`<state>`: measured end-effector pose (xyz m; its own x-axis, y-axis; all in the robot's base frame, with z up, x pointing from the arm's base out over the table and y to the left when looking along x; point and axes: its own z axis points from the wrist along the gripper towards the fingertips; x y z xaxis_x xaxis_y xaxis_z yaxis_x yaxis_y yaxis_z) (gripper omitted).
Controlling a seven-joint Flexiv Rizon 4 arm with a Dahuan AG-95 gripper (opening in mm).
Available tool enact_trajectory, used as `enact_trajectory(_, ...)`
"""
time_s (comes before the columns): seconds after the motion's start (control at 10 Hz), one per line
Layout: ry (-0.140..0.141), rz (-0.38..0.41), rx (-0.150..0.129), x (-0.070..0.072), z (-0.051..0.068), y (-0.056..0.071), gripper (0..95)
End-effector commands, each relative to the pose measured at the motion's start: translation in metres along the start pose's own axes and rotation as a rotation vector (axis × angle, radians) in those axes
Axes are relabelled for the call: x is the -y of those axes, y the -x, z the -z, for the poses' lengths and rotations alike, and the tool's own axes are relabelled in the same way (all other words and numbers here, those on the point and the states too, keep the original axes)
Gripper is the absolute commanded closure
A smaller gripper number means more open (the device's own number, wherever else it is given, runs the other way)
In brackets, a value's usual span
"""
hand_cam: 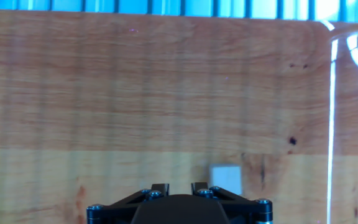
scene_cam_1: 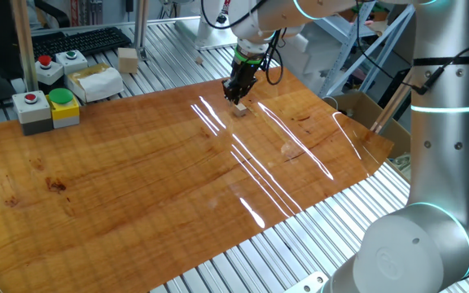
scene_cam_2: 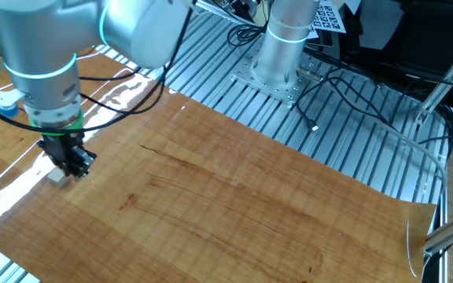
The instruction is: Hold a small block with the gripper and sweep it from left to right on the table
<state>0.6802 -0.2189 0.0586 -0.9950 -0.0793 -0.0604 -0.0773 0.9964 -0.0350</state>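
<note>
Hand view: pincer (hand_cam: 179,186) is pointing straight down at the tabletop (hand_cam: 135,93). Its fingertips (hand_cam: 160,187) are standing a narrow gap apart and gripping nothing; only bare wood is showing between them.

The small block (hand_cam: 226,178) is sitting flat on the wood just beside the right-hand fingertip in that view, outside the gap. I can't tell whether it's touching the finger. Both fixed views are agreeing: the block is lying on the board right at the foot of the pincer, not lifted and not clamped.

Status as I'm reading it:
- Approach: done. The pincer is hovering low, right next to the block.
- Hold: not in place. The jaws are sitting off to one side of the block, not around it.
- Sweep: can't confirm from these views. No mark or trail is showing on the wood.
- Left to do, as things are lying: shift sideways so the block sits between the fingers, close on it, then drag it across with the block staying on the wood.

Watch-out: the gap between the fingers is narrow, so a small offset is going to nudge it away rather than catch it.

Further out, the board is running on clear of other items, with glare streaks crossing it. Beyond its far edge, on the aluminium slats (scene_cam_1: 300,252), the grey button boxes (scene_cam_1: 47,107) and a larger wooden cube (scene_cam_1: 128,59) are sitting well apart from the work and aren't involved.
</note>
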Motion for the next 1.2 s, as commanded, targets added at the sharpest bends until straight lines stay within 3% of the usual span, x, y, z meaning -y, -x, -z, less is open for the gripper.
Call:
enact_trajectory(0.1,0.007,0.002,0.000,0.006,-0.003,0.008,57.0)
enact_trajectory(0.4,0.010,0.010,-0.001,0.018,-0.008,0.016,57.0)
enact_trajectory(0.8,0.015,0.012,0.000,0.025,-0.018,0.018,57.0)
enact_trajectory(0.9,0.014,0.012,0.000,0.027,-0.020,0.018,38.0)
enact_trajectory(1.2,0.015,0.013,-0.002,0.029,-0.022,0.018,38.0)
